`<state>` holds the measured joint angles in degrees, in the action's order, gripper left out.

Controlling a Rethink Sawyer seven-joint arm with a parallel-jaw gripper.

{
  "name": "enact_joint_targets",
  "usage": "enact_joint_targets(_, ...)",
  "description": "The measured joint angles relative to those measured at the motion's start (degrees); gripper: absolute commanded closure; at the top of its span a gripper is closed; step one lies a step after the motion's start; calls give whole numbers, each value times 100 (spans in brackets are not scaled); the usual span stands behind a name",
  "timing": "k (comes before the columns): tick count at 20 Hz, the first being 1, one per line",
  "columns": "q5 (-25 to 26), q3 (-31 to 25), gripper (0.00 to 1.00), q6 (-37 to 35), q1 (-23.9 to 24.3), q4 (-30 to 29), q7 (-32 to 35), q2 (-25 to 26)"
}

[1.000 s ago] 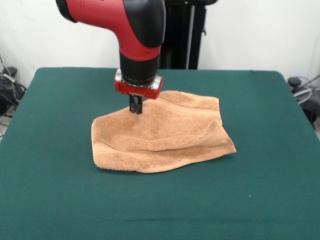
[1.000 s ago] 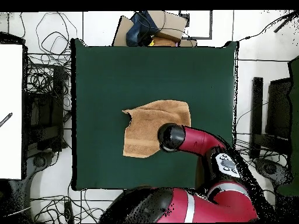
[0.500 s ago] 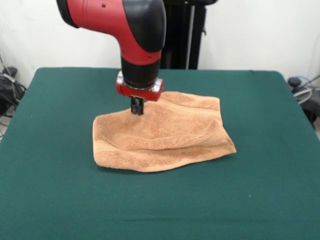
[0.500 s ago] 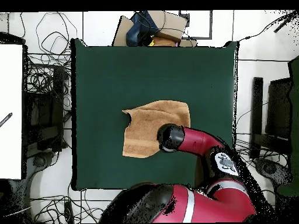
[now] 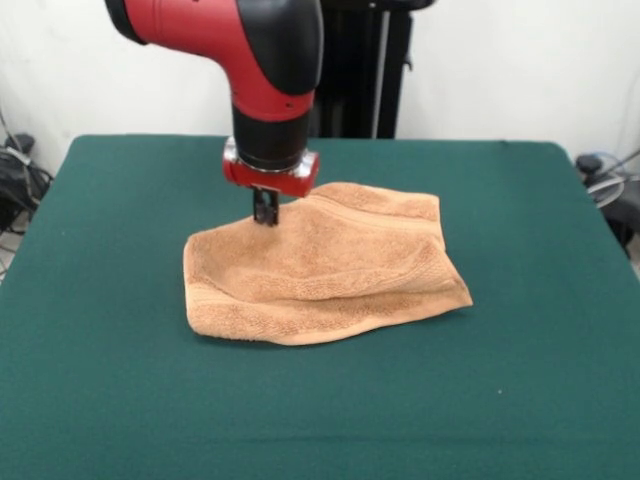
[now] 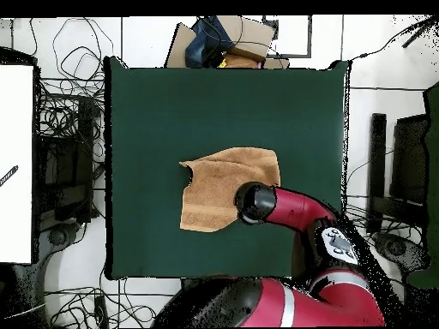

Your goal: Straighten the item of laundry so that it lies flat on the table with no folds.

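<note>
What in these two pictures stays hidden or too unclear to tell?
- Overhead view: the arm's wrist covers the tool and the towel corner beneath it.
- Front view: the tool looks small and dark against the towel; open or shut cannot be told, nor whether it pinches cloth.
- Front view: the towel's underside and what its folds hide against the table.
- Front view: the top edge cuts off the arm.

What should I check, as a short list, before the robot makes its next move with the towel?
1. Orange-tan towel lies flat, without folds: not ok, a layer is folded over and ridges show.
2. Towel fully on the green table: ok, cloth margin on all sides.
3. Gripper positioned at the towel: ok, at its far edge in the front view.
4. Gripper has hold of the fabric: cannot tell, the tips are too small.
5. Table around the towel free of obstacles: ok in both views.
6. Arm hides part of the towel in the overhead view: not ok.
</note>
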<state>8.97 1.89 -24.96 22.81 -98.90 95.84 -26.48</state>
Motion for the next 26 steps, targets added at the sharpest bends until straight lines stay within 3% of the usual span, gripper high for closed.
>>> enact_joint_targets(12,2,2,100,0,372,-277,0,-325)
enact_joint_targets(26,2,1,100,0,61,-336,0,-455)
